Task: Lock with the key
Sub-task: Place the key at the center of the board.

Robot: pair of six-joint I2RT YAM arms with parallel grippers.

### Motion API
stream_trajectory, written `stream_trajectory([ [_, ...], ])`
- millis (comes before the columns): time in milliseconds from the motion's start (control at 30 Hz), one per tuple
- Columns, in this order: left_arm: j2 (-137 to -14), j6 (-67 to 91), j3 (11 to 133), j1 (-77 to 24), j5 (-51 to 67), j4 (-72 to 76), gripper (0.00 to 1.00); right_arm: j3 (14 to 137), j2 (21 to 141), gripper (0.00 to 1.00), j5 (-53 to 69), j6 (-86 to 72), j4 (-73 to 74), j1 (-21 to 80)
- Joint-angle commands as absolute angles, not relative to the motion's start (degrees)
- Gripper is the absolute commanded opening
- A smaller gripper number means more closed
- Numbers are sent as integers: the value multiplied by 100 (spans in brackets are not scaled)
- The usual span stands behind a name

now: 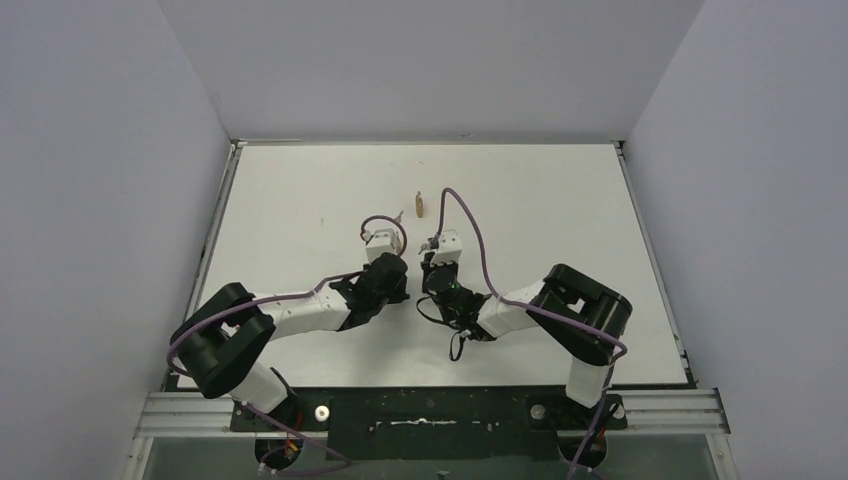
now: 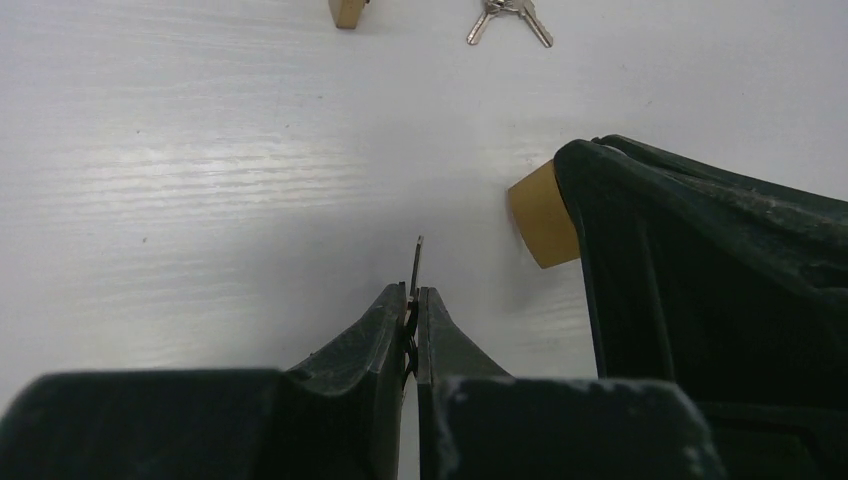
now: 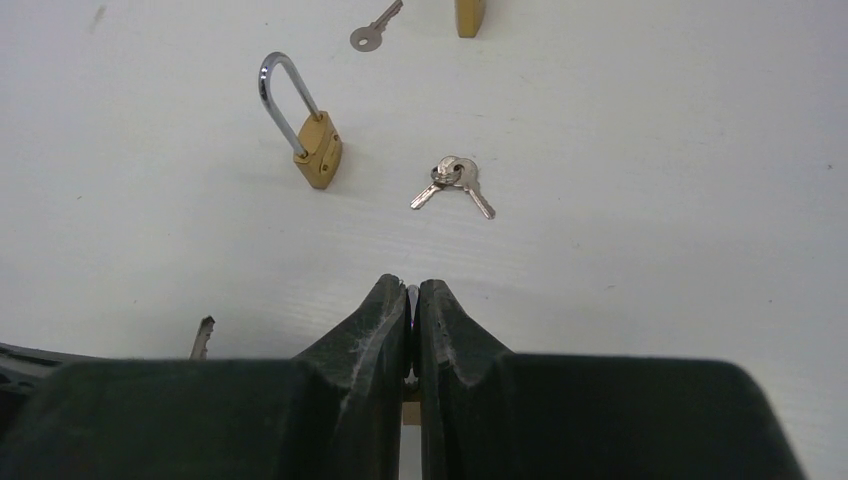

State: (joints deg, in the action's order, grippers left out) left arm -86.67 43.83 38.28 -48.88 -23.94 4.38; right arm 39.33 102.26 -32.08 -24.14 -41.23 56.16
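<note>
Left gripper (image 2: 414,300) clenched on a key (image 2: 417,258), the thin blade poking out past its fingertips above the white table (image 2: 200,180). Just beside it, but apart, the right gripper (image 3: 412,292) is clamped tight on a brass padlock (image 2: 538,212), whose body juts from its dark finger in the left wrist view. The keyway cannot be seen. A long-shackled padlock (image 3: 318,150) and ringed keys (image 3: 455,180) lie unused farther out. The likely risk is that the blade, pinched only at its bow, meets the lock face off the keyway and twists or slips in the grip, or that the padlock pivots in the right fingers.
</note>
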Motion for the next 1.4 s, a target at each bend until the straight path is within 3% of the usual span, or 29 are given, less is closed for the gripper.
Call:
stream_trajectory([
  [0,-8844,4681,3692,-4610,-1868,1413,0,4023,10392,0,-2988,-2393,-5203,5448],
  [500,-9190,4413,3519,-4631,-2212,1738,0,4058,10717,0,-3162,-2461,-5185,5677],
  [667,-9207,4403,3439,-4627,-2271,1766,8,3966,10709,0,-3298,-2496,-5203,5744],
  [967,-9240,4340,3454,-4626,-2364,1819,10,3846,10703,0,-3568,-2443,-5399,5762],
  [1233,-9296,4333,3497,-4632,-2389,1691,25,3885,10873,0,-3717,-2349,-5552,5763],
  [1300,-9259,4334,3489,-4630,-2439,1655,32,3885,10897,0,-3713,-2329,-5580,5764],
  [1367,-9188,4333,3481,-4625,-2498,1603,45,3885,10916,0,-3717,-2305,-5602,5762],
])
